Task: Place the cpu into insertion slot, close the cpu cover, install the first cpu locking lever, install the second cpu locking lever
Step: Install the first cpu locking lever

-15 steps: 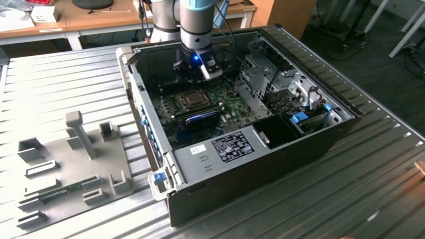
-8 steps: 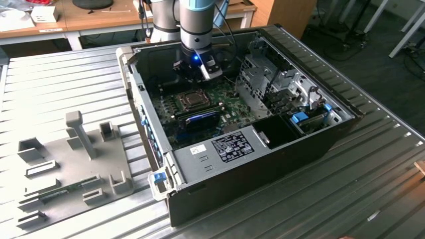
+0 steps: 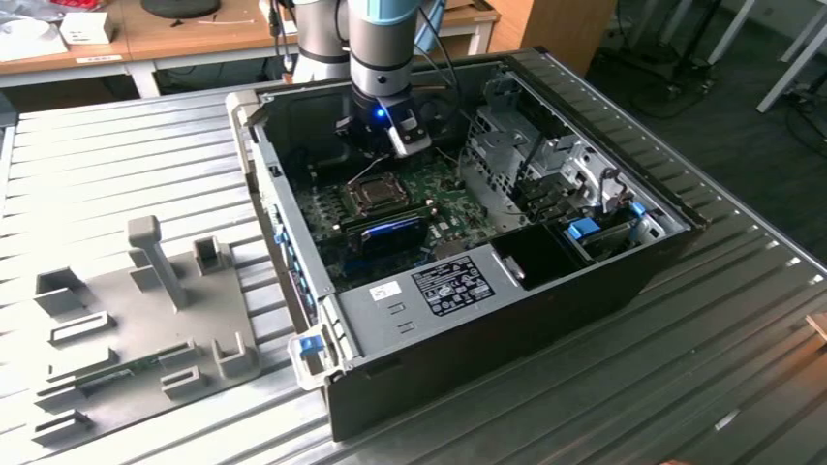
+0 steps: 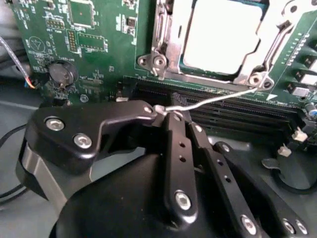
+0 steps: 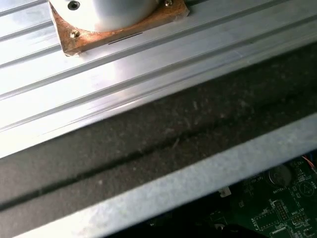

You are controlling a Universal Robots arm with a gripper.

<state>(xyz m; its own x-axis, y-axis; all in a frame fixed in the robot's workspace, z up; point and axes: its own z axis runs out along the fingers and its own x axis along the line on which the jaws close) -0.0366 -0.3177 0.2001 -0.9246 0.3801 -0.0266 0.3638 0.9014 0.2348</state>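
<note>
Gripper [image 4: 171, 115] fingers clamped on the tip of the wire locking lever [image 4: 218, 98]. cpu [image 4: 223, 34] sits in the insertion slot [image 4: 213, 75], cpu cover [image 4: 166, 29] down around it, just beside the memory slots [image 4: 237, 111]. Suggest following the lever's hinge arc, pinch kept square; thin wire looks slip-prone.

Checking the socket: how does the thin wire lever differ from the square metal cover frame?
The thin silver wire lever is a slender rod; the shiny square metal cover frame is a cut-out plate. The lever slants into the black claw; the frame lies flat. Both are bright metal.
</note>
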